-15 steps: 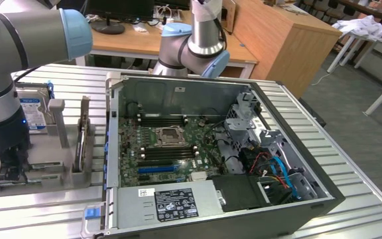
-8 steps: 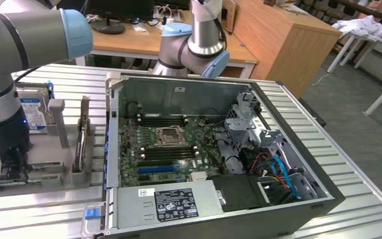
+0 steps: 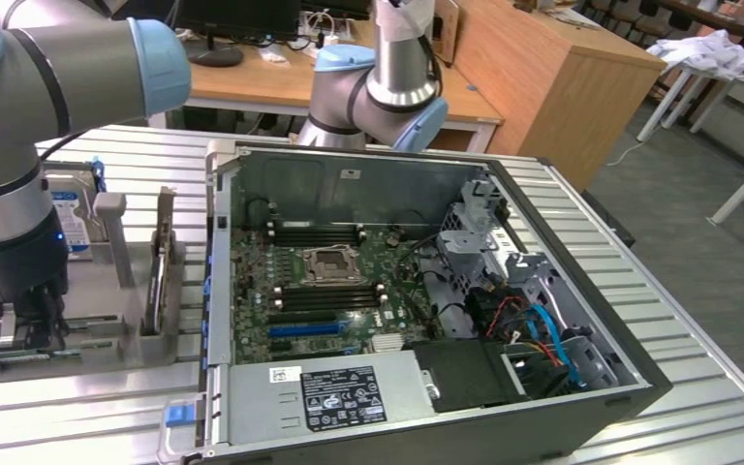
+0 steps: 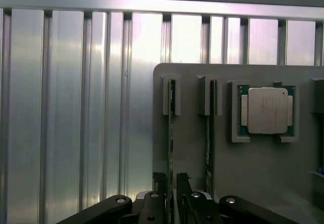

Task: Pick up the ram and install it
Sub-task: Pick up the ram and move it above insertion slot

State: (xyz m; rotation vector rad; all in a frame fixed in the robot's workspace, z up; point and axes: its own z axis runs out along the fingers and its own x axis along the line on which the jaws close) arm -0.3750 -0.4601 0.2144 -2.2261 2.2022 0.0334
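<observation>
Two rams stand on edge in slots of a grey holder (image 4: 192,97): the left ram (image 4: 171,123) and a second ram (image 4: 208,128) beside it. My gripper (image 4: 171,183) is low over the holder and straddles one end of the left ram, which still sits in its slot. In the exterior view the gripper (image 3: 26,325) hangs at the holder (image 3: 88,334) on the exterior view's left, apart from the open computer case (image 3: 604,329). The black memory slots (image 3: 314,232) lie on the motherboard (image 3: 288,300) beside the processor socket (image 3: 329,262).
A silver processor (image 4: 267,110) rests in its own pocket of the holder next to the rams. A blue-labelled hard drive (image 3: 77,228) and upright grey posts (image 3: 111,232) stand behind the gripper. The ribbed aluminium table (image 4: 66,107) surrounds the holder; the case walls rise around the motherboard.
</observation>
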